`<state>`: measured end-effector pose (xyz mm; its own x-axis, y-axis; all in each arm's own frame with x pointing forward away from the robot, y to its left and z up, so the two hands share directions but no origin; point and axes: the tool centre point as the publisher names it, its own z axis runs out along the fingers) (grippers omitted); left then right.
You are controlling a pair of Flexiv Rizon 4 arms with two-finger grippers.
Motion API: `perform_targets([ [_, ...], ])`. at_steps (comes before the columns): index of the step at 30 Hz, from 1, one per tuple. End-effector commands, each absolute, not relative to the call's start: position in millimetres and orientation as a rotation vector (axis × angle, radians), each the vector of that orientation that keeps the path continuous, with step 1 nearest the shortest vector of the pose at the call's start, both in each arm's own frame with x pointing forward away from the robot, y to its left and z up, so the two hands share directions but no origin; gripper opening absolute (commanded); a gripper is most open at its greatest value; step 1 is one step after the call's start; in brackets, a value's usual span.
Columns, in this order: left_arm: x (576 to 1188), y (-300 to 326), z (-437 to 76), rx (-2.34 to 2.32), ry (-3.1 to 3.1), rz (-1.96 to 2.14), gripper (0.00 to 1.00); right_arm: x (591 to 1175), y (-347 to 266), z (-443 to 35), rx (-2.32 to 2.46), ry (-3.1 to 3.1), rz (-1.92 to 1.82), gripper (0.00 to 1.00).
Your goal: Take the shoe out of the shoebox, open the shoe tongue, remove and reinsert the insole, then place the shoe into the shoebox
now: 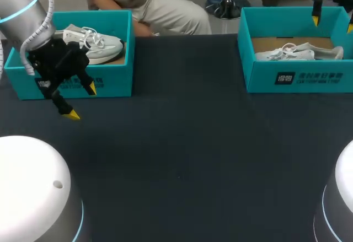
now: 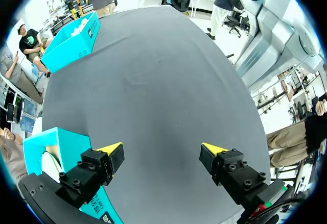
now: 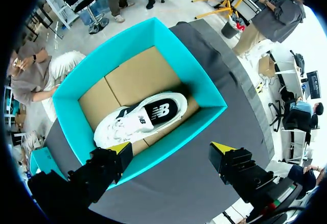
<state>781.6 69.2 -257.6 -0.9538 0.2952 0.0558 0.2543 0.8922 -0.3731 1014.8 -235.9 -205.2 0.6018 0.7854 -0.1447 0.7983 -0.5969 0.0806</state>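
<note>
Two teal shoeboxes stand at the table's far edge. The left shoebox holds a white shoe. My left gripper hangs open and empty just in front of this box; in the left wrist view the gripper faces the bare table with the box beside one finger. The right shoebox holds a white shoe standing on its sole. My right gripper hovers open above it, looking down on the shoe in its box, nothing between the fingers.
The dark table cloth stretches between and in front of the boxes. The round bases of my arms stand at the near corners. In the left wrist view the right shoebox sits at the table's far side.
</note>
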Motion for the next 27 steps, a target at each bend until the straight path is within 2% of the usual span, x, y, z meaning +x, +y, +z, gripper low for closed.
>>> perform_targets([
  [1, 782, 69, -257, -0.430, -2.947, 0.554, 1.00, 1010, -237, -205, 2.669, 1.330, -0.113, 1.00],
  [18, 782, 69, -257, -0.430, -2.947, 0.554, 1.00, 1010, -237, -205, 2.669, 1.330, -0.113, 1.00],
  [27, 822, 137, -228, -0.623, -2.958, 0.461, 1.00, 1010, -237, -205, 2.669, 1.330, -0.113, 1.00],
])
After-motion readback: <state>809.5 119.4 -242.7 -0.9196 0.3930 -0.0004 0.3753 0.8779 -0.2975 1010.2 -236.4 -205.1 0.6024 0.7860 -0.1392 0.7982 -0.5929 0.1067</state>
